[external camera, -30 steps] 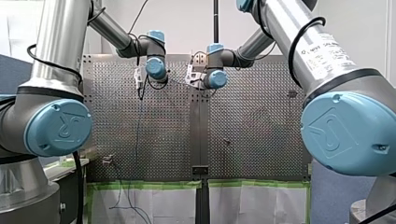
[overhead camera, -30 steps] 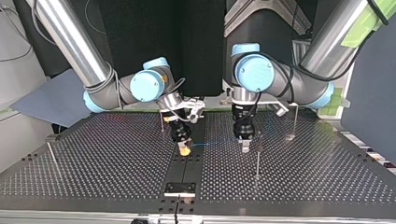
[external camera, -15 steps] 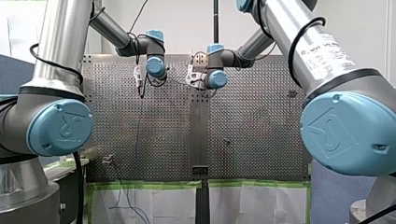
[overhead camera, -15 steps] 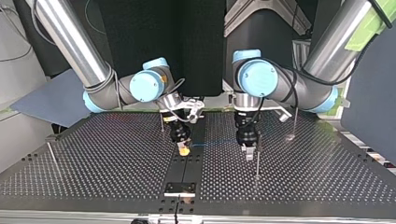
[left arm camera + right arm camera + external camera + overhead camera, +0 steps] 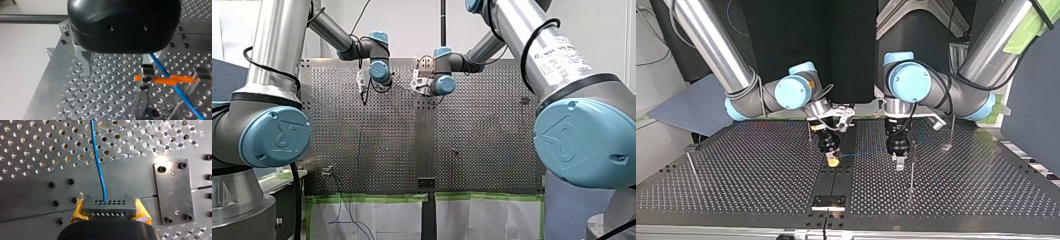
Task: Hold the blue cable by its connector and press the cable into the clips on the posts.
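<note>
In the top view my right gripper [image 5: 832,160], left of centre, sits where it was half a second ago. My left gripper [image 5: 899,162], right of centre, stands about as high in the frame and as far left of the thin post [image 5: 911,172] as it did then.

The right wrist view shows the yellow pads [image 5: 77,211] clamped on the black connector [image 5: 108,207]. The blue cable [image 5: 98,162] leaves the connector's middle and runs straight ahead of the gripper. In the top view the cable's long axis lies nearly level, from left of centre to right of centre. In the left wrist view the left gripper's fingers stand apart: one metal finger [image 5: 86,63] shows plainly, the other only as a pale edge behind the cable. The cable passes just inside that far finger, then slants across an orange rod [image 5: 172,79] between two black clips, one being the near clip [image 5: 146,73].

The perforated metal table [image 5: 736,170] carries a black plate [image 5: 173,192] ahead of and beside the connector. In the front view green tape [image 5: 377,197] edges the table's lower border, with a white wall [image 5: 412,25] at the top. A grey sheet [image 5: 686,107] lies at the top view's left.
</note>
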You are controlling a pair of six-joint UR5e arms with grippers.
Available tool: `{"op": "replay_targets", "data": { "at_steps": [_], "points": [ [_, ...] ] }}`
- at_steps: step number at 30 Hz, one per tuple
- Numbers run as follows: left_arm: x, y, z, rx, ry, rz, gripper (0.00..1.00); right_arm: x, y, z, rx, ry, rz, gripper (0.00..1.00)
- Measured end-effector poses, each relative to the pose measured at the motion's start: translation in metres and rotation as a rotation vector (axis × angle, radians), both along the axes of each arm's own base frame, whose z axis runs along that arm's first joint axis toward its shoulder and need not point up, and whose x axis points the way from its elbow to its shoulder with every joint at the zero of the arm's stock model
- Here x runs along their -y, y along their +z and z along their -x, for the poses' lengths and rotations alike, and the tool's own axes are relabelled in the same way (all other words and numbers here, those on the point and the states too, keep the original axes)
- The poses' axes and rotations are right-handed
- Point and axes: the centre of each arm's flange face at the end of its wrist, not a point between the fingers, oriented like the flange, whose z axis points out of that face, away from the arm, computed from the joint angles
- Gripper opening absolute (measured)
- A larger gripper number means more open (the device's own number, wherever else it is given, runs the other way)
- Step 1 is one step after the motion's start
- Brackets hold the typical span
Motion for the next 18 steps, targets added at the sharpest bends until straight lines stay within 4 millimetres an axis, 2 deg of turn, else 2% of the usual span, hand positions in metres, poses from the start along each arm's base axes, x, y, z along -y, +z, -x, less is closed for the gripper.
{"op": "replay_targets", "data": {
  "at_steps": [1,2,3,4,5,6,8,9,11,18],
  "points": [
    [0.000,0.000,0.000,-0.001,0.000,-0.003,0.85,0.000,0.000,0.000,0.000,0.000,0.000,0.00],
    [0.001,0.000,0.001,-0.002,-0.001,-0.006,0.75,0.000,0.000,0.000,0.000,-0.001,0.000,0.00],
    [0.002,-0.001,0.002,-0.005,-0.002,-0.012,0.75,0.001,0.000,0.001,0.000,-0.001,0.000,0.00],
    [0.003,-0.001,0.002,-0.006,-0.003,-0.015,0.58,0.001,0.000,0.001,0.000,-0.002,0.000,0.00],
    [0.003,-0.001,0.003,-0.007,-0.003,-0.018,0.47,0.001,0.000,0.001,0.000,-0.002,0.000,0.00],
    [0.004,-0.001,0.004,-0.008,-0.002,-0.019,0.47,0.001,0.000,0.001,0.000,-0.003,0.000,0.00],
    [0.006,-0.001,0.005,-0.008,0.002,-0.019,0.17,0.002,0.000,0.001,0.000,-0.004,0.000,0.00],
    [0.007,-0.001,0.006,-0.008,0.006,-0.019,0.17,0.002,0.000,0.001,0.000,-0.004,0.000,0.00],
    [0.008,-0.001,0.007,-0.008,0.009,-0.020,0.00,0.002,0.000,0.001,0.000,-0.004,0.000,0.00],
    [0.013,-0.001,0.010,-0.007,0.004,-0.019,0.00,0.002,-0.001,0.002,-0.001,-0.003,-0.001,0.00]
  ]
}}
